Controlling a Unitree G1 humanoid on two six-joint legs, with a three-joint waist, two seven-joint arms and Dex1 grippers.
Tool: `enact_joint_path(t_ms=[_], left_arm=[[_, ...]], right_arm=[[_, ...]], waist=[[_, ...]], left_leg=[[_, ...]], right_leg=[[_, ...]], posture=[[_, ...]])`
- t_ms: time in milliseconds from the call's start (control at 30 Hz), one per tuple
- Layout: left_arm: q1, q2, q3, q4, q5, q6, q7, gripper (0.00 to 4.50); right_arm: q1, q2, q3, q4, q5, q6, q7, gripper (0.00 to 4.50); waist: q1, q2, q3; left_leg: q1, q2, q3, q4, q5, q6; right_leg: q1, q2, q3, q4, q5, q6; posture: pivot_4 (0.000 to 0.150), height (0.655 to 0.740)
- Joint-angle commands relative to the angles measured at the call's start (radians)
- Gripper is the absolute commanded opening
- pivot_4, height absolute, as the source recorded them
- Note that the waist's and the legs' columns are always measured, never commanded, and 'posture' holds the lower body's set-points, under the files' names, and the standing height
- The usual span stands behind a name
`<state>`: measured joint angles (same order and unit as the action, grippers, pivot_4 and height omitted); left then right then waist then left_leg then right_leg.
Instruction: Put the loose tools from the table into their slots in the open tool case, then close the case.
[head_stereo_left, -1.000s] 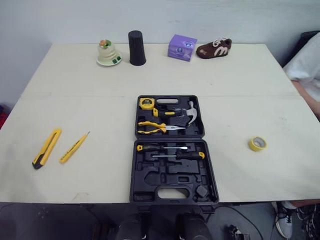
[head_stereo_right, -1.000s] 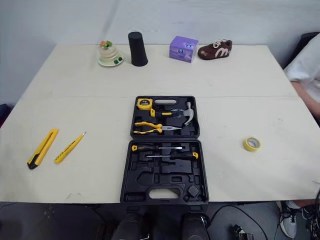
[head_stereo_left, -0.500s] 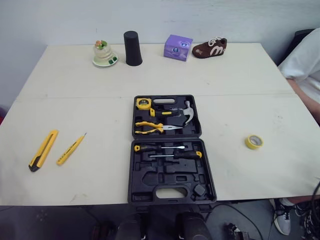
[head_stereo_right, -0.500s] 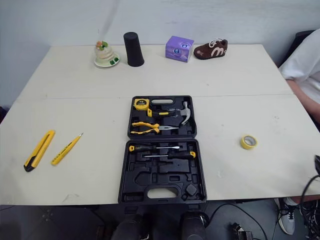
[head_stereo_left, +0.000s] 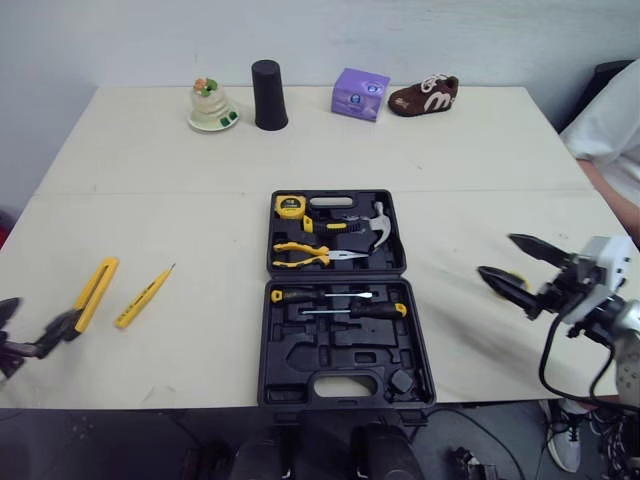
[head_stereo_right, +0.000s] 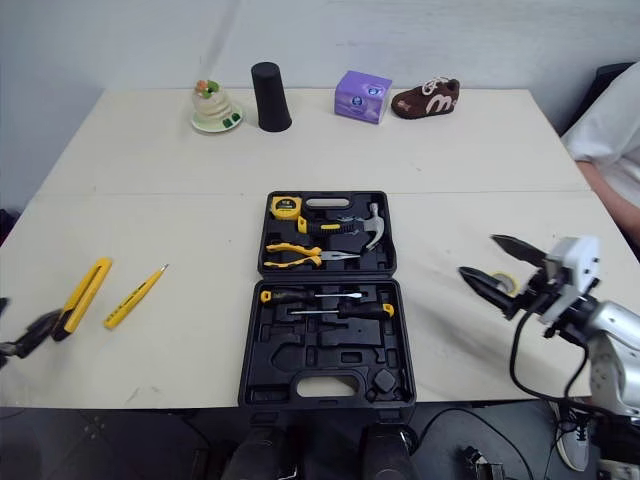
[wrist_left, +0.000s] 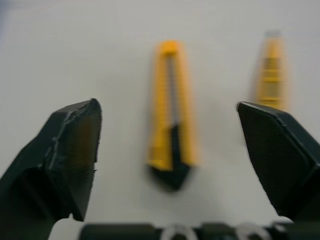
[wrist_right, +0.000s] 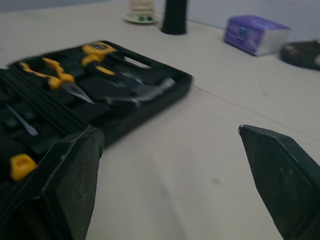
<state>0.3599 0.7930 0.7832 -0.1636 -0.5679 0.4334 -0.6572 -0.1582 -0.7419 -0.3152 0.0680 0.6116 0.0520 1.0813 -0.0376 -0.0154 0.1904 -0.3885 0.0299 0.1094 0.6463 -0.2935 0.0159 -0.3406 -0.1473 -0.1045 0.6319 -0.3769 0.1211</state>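
Case, black moulded plastic, lying open (head_stereo_left: 345, 300): centre of pale wooden counter (head_stereo_left: 150, 170). Far half holds yellow tape measure (head_stereo_left: 292, 207), steel claw hammer (head_stereo_left: 370, 228) and yellow-handled pliers (head_stereo_left: 310, 254); near half holds two screwdrivers (head_stereo_left: 320, 295).

Utility knife, yellow and black (head_stereo_left: 92, 295): loose at left, slim yellow pen-shaped tool (head_stereo_left: 146, 295) just beside it, apart.

Left gripper (wrist_left: 167, 105): spread wide, empty, at knife's black end.

Roll of yellow tape (head_stereo_right: 506, 285): loose at right, partly behind right gripper (head_stereo_right: 478, 255), spread wide, empty.
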Motion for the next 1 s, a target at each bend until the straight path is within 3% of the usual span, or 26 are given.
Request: enact_joint_path(t_ms=[33,200,333,667,1000], left_arm=[[0.03,0.053,0.002,-0.144,-0.063,0.157,-0.015,4.5],[0.01,0.111,-0.053,-0.189,-0.038,0.278,-0.005,4.5],[-0.074,0.144,-0.177,-0.132,-0.002,0.326,-0.001,4.5],[-0.364,0.144,-0.4,0.093,0.076,0.362,-0.009,4.5],[-0.367,0.126,-0.52,0.083,0.102,0.355,-0.097,4.5]], right_arm=[[-0.024,0.0,0.044,-0.06,-0.013,-0.039,0.086,4.48],[-0.045,0.026,0.105,-0.118,0.012,-0.053,0.18,4.48],[-0.044,0.023,0.189,-0.179,-0.001,-0.073,0.298,4.48],[-0.078,0.102,0.211,-0.218,0.014,-0.053,0.266,4.48],[-0.072,0.088,0.213,-0.31,0.023,0.035,0.173,4.48]], waist=[[0.011,0.0,0.0],[0.014,0.0,0.0],[0.012,0.0,0.0],[0.011,0.0,0.0],[0.014,0.0,0.0]], left_leg=[[0.0,0.0,0.0,0.0,0.0,0.0],[0.0,-0.001,0.0,0.0,0.0,0.0],[0.0,0.0,0.0,0.0,0.0,0.0],[0.0,0.0,0.0,0.0,0.0,0.0],[0.0,-0.001,0.0,0.001,0.001,0.0]], right_leg=[[0.0,0.0,0.0,0.0,0.0,0.0],[0.0,0.001,0.0,0.0,0.0,0.0],[0.0,0.002,0.0,0.0,0.0,0.0],[-0.001,0.002,0.0,0.002,0.0,0.0],[-0.001,0.001,0.0,0.005,0.0,0.0]], posture=[[0.15,0.74],[0.15,0.74],[0.15,0.74],[0.15,0.74],[0.15,0.74]])
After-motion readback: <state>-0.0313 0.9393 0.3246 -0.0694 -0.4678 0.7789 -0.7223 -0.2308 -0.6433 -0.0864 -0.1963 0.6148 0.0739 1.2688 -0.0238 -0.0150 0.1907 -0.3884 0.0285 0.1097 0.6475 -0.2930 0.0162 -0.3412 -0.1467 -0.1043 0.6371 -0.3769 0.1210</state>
